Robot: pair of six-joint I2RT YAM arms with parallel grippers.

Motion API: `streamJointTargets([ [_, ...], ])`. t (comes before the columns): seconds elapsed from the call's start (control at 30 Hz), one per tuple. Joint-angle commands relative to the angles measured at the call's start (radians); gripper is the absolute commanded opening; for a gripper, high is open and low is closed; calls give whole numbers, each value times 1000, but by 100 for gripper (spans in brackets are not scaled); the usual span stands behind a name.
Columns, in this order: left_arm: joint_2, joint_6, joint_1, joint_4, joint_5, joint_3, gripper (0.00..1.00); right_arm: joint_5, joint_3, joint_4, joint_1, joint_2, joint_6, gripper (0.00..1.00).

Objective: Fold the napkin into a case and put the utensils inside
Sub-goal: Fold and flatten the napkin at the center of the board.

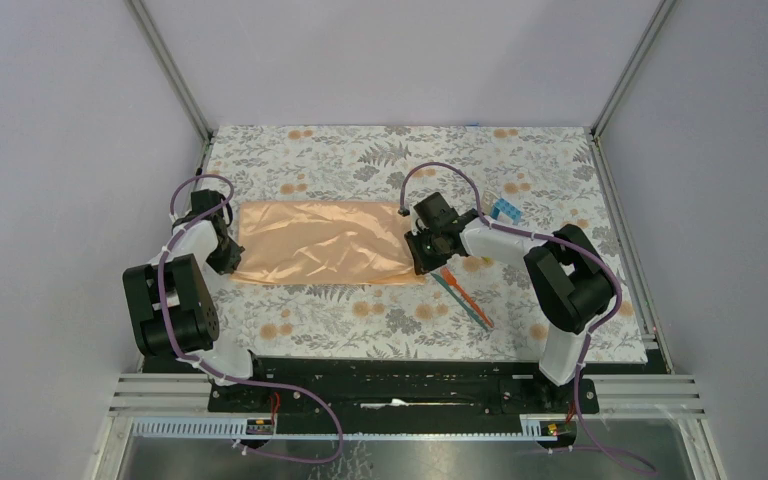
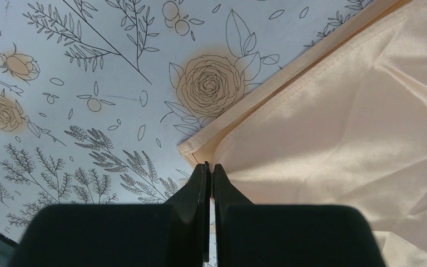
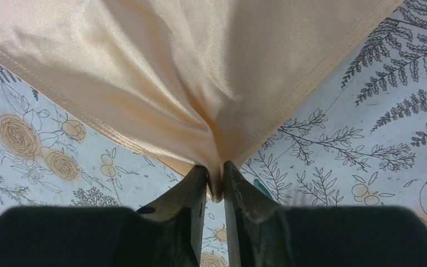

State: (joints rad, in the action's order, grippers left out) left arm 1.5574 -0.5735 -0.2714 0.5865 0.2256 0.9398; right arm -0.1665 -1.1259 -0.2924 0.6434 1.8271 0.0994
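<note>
- Peach-orange satin napkin (image 1: pixel 320 243): lies flat on the floral mat (image 1: pixel 380 160) as one long rectangle, with its long axis running from 9 o'clock to 3 o'clock. It sits left of the mat's centre. The surface carries shallow wrinkles, and the cloth is not yet folded into a compact packet.
- Left gripper (image 1: pixel 230 260): stationed at the napkin's 9 o'clock end, at the near corner.
  - The fingers (image 2: pixel 197 183) are pressed together tip to tip.
  - The hemmed corner of the cloth lies just beside the tips, toward 10 o'clock in the wrist view, and the rest of the cloth spreads away toward 2 o'clock.
  - Whether any cloth is caught between the tips cannot be told.
- Right gripper (image 1: pixel 420 262): stationed at the napkin's 3 o'clock end, at the near corner.
  - The fingers (image 3: pixel 192 206) are nipped onto the corner of the napkin.
  - The cloth is bunched in the narrow gap between them, and creases fan out from that point toward 12 o'clock in the wrist view.
- Utensils (image 1: pixel 465 297): one orange and one teal.
  - They lie side by side on the mat, at 4 o'clock from the right gripper, near the napkin's near right corner.
  - Both lie outside the cloth, slanted from 10 o'clock to 4 o'clock.
- Blue block (image 1: pixel 507 210): rests on the mat at 2 o'clock from the right gripper, apart from the napkin.
</note>
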Motion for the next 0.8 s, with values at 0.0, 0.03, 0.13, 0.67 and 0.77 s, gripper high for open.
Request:
streamJointTargets([
  [0.0, 10, -11, -4, 6, 18, 10, 2, 6, -5, 27, 13, -1, 5, 26],
  [0.03, 9, -12, -4, 8, 19, 12, 4, 3, -6, 27, 13, 0, 6, 28],
  [0.13, 0, -15, -4, 9, 24, 13, 9, -16, -21, 14, 14, 4, 8, 36],
  [0.67, -221, 3, 17, 73, -159, 49, 78, -59, -72, -84, 33, -215, 101, 100],
  [0.77, -168, 14, 16, 40, -277, 27, 78, -152, -79, 19, 34, -154, 194, 100],
])
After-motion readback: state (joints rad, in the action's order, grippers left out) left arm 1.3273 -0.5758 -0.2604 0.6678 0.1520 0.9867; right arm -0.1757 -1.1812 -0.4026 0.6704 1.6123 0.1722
